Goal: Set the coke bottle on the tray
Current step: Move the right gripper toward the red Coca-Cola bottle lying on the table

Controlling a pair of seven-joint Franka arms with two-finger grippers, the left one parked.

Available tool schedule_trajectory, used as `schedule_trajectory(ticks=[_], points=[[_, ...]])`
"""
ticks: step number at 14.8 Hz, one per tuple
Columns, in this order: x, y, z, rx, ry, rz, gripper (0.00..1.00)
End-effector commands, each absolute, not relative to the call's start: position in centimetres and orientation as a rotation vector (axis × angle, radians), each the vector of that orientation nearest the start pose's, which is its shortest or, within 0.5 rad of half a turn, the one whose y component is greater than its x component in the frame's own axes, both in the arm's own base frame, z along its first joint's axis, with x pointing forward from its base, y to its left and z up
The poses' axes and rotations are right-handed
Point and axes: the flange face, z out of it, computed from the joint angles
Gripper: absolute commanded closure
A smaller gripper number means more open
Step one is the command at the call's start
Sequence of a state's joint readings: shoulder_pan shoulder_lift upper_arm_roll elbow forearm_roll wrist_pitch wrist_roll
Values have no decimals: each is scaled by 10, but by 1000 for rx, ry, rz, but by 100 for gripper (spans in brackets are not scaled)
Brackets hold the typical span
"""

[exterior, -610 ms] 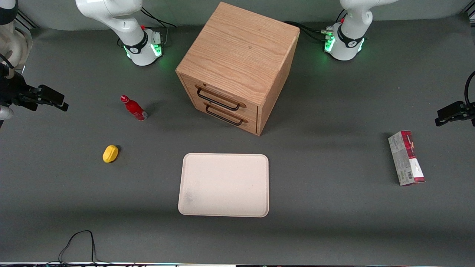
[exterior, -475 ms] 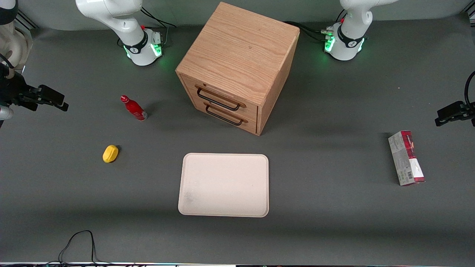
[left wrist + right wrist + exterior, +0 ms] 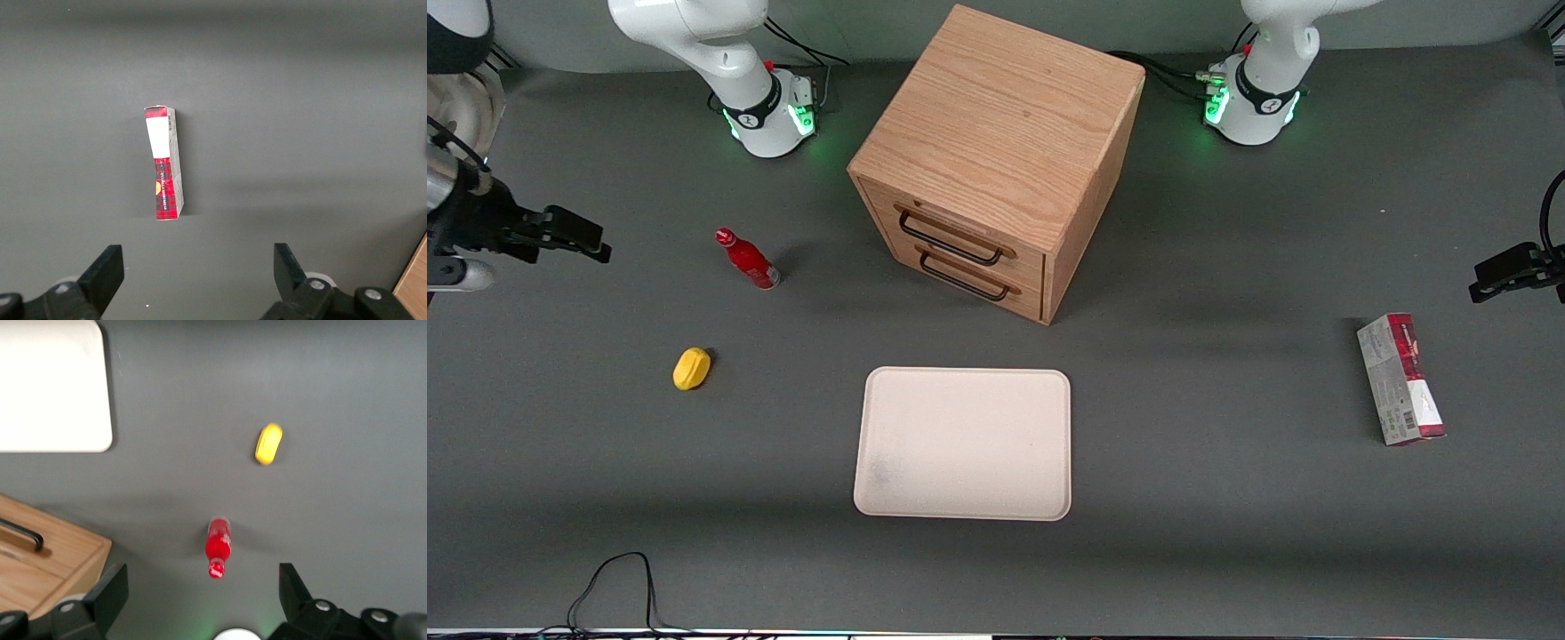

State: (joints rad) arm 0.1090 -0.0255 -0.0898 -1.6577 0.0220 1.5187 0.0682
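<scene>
The coke bottle (image 3: 747, 260), small, all red and glossy, stands upright on the grey table between the working arm's base and the yellow lump. It also shows in the right wrist view (image 3: 218, 547), cap toward the camera. The cream tray (image 3: 963, 443) lies flat, nearer to the front camera than the wooden drawer box, and nothing lies on it. One corner of the tray shows in the right wrist view (image 3: 47, 387). My right gripper (image 3: 591, 244) hangs above the table, toward the working arm's end from the bottle. In the wrist view the gripper (image 3: 200, 600) is open and empty, its fingers (image 3: 107, 593) spread wide.
A wooden two-drawer box (image 3: 996, 151) stands mid-table, both drawers shut. A yellow lemon-shaped lump (image 3: 692, 368) lies nearer the front camera than the bottle. A red-and-grey carton (image 3: 1400, 378) lies toward the parked arm's end. A black cable (image 3: 614, 587) loops at the table's front edge.
My right gripper has moved a short way toward the bottle and slightly lower in the front view. The bottle, tray and other objects have not moved.
</scene>
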Motion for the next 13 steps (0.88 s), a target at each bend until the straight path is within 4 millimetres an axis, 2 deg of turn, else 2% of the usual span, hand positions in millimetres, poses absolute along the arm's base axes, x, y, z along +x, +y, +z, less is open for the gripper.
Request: schedule_trajectory(ticks=[1, 4, 8, 10, 13], points=[[475, 21, 555, -3088, 1, 139, 0], [437, 28, 499, -3080, -27, 136, 0], [408, 31, 432, -3110, -68, 111, 0], [395, 30, 405, -3113, -74, 97, 0], [383, 30, 374, -3134, -104, 78, 0]])
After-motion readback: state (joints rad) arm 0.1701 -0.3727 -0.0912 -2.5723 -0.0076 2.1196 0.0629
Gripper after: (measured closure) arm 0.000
